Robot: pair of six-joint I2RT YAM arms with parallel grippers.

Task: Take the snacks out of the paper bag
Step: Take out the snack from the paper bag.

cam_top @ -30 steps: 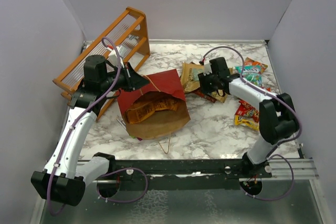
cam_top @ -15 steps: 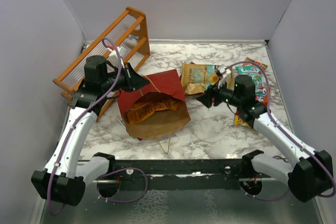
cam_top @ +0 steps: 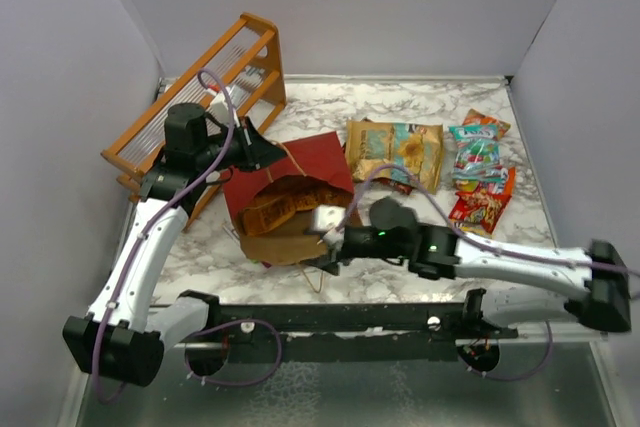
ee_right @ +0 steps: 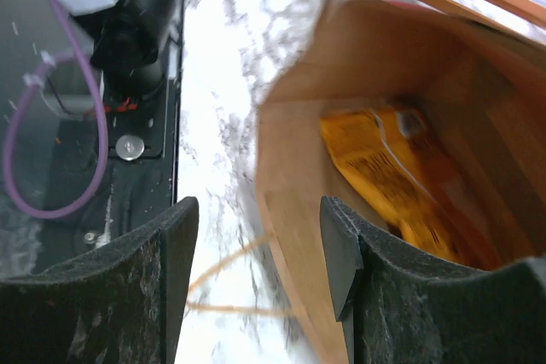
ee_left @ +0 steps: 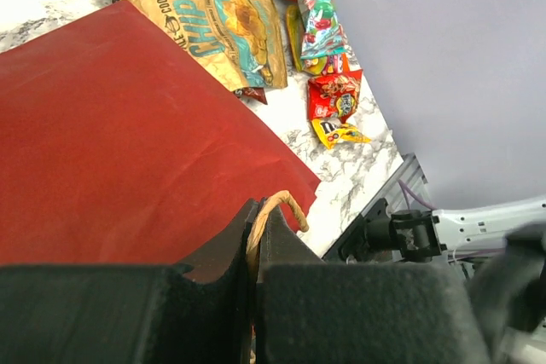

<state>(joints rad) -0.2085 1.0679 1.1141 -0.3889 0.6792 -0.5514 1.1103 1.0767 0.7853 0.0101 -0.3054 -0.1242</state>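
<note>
Right wrist view: the right gripper (ee_right: pixel 256 253) stands open and grips nothing. It is right at the mouth of the paper bag (ee_right: pixel 444 66), whose brown lip lies at its 12 o'clock. An orange packet (ee_right: pixel 388 176) lies inside the bag. The left gripper (ee_left: pixel 256 219) is clamped shut on the bag's tan handle (ee_left: pixel 277 204), at the bag's 11 o'clock edge in the top view. On the marble table (cam_top: pixel 400 237), at 2 o'clock from the bag, lie a chips packet (cam_top: pixel 395 152), a teal packet (cam_top: pixel 475 155) and a red packet (cam_top: pixel 480 207).
</note>
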